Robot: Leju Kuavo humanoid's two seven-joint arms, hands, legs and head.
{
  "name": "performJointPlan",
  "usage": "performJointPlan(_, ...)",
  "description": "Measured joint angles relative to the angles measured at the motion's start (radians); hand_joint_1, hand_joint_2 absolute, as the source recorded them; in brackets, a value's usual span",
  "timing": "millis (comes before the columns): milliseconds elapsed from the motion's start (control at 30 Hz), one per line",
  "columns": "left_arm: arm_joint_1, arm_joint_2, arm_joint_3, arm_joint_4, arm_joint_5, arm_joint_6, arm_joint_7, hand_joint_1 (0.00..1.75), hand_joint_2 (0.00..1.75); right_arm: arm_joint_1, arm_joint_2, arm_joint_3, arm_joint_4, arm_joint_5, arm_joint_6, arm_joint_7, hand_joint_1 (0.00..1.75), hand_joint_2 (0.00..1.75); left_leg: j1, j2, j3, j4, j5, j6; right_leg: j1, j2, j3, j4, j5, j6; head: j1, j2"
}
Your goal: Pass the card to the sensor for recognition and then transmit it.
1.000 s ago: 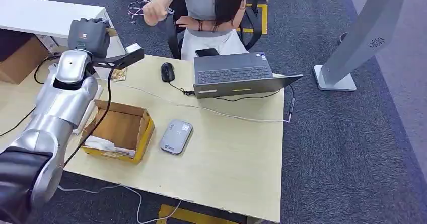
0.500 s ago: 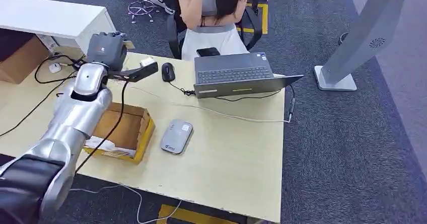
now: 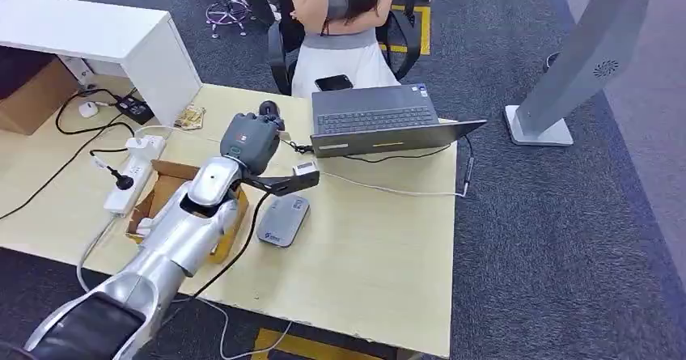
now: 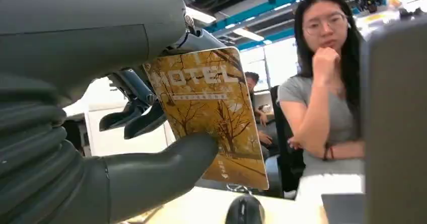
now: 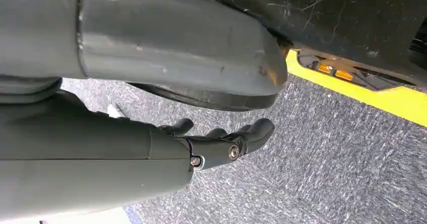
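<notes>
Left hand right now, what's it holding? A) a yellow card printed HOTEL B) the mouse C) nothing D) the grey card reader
A: in the left wrist view the left hand holds the yellow HOTEL card between its thumb and fingers, above the mouse, which lies untouched on the table.

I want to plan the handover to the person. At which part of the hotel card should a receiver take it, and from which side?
Best at the card's far long edge, coming from the side away from the left hand. The thumb presses its face near one lower corner and darker fingers lie behind the near edge, so the half toward the person stands bare and roughly upright, easy to pinch.
</notes>
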Motion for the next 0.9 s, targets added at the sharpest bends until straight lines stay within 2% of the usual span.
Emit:
performJointPlan(333,0.009,-0.015,-0.015,-0.003,0.003,-0.012,0.003,1.75,1.75,0.000,0.000,0.000,0.000,0.000,-0.001,0.000,0.00,0.00,0.000,0.000,0.000,0.000,0.000,0.000,0.000,0.000,0.000,0.000,0.000,0.000,0.000,0.000)
performJointPlan(367,0.009,-0.016,-0.017,-0.003,0.007,-0.024,0.006,1.75,1.75,0.000,0.000,0.000,0.000,0.000,-0.001,-0.001,0.00,0.00,0.000,0.000,0.000,0.000,0.000,0.000,0.000,0.000,0.000,0.000,0.000,0.000,0.000,0.000)
performJointPlan(400,0.009,-0.021,-0.019,-0.003,0.018,-0.080,0.028,1.75,1.75,0.000,0.000,0.000,0.000,-0.001,-0.005,-0.002,0.00,0.00,0.000,0.000,0.000,0.000,0.000,0.000,0.000,0.000,0.000,0.000,0.000,0.000,0.000,0.000)
performJointPlan(533,0.004,-0.032,-0.027,0.007,0.028,-0.176,0.063,1.75,1.75,0.000,0.000,-0.002,0.000,-0.010,-0.018,0.001,0.00,0.00,0.000,0.000,0.000,0.000,0.000,0.000,0.000,0.000,0.000,0.000,0.000,0.000,0.000,0.000)
performJointPlan(700,-0.013,-0.050,-0.044,0.053,0.032,-0.234,0.088,1.75,1.75,0.000,0.003,-0.008,0.000,-0.019,-0.022,0.003,0.00,0.00,0.000,0.000,0.000,0.000,0.000,0.000,0.000,0.000,0.000,0.000,0.000,0.000,0.000,0.000)
performJointPlan(900,-0.034,-0.066,-0.063,0.105,0.037,-0.251,0.098,1.75,1.75,0.000,0.004,-0.016,0.000,-0.020,-0.027,0.004,0.00,0.00,0.000,0.000,0.000,0.000,0.000,0.000,0.000,0.000,0.000,0.000,0.000,0.000,0.000,0.000)
